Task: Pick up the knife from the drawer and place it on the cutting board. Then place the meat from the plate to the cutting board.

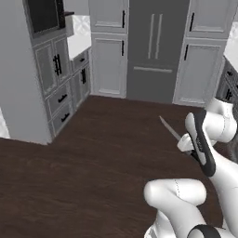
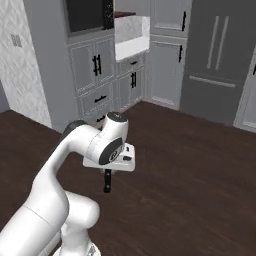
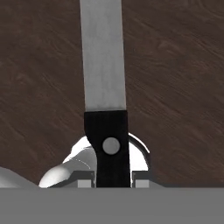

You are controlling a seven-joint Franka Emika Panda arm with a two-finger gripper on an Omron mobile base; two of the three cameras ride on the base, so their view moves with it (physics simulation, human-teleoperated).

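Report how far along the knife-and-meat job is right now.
Done: the knife is out of the drawer and clamped by its black handle in the gripper. In hand: the arm carries it above the dark wood floor, blade pointing toward the grey cabinets. Left: laying the knife on the cutting board, then moving the meat from the plate to the board.
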